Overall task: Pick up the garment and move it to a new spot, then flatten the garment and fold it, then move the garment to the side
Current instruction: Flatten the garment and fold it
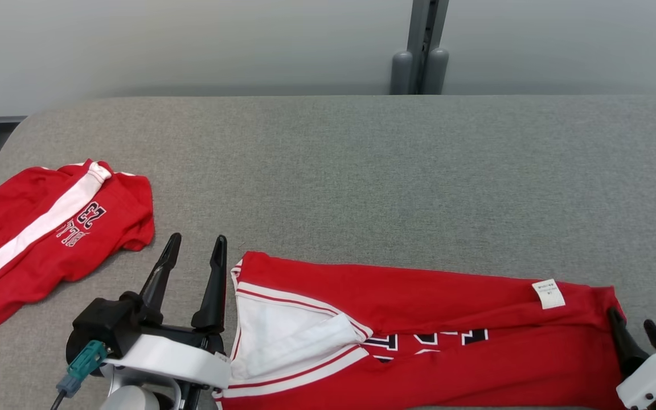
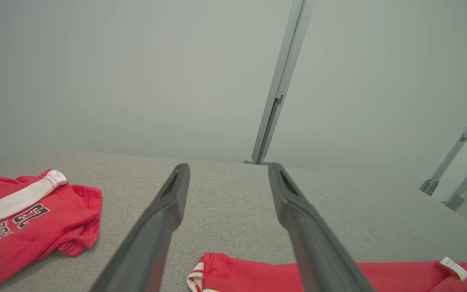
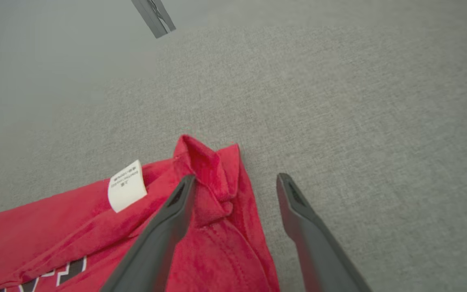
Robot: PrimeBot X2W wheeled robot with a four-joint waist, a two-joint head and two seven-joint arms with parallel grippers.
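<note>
**Red garment along the near edge, both tools wide**

The garment [image 1: 430, 319] is laid as a long folded band along the near edge of the tabletop [image 1: 362, 171]. Its white-trimmed end is turned toward the left edge, and a white label [image 1: 548, 294] is seen near its right end. The left tool [image 1: 198, 239] is held wide and empty just beside the trimmed end. The right tool [image 1: 631, 319] is spread wide at the right end, one finger over cloth, the other over bare tabletop. A second red garment [image 1: 37, 239] is crumpled by the left edge.

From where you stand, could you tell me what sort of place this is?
Probably a test cell for folding clothes: a wide grey fabric-covered table, a bare pale wall with a metal post behind it, a red jersey laid out and another red garment at left.
</note>
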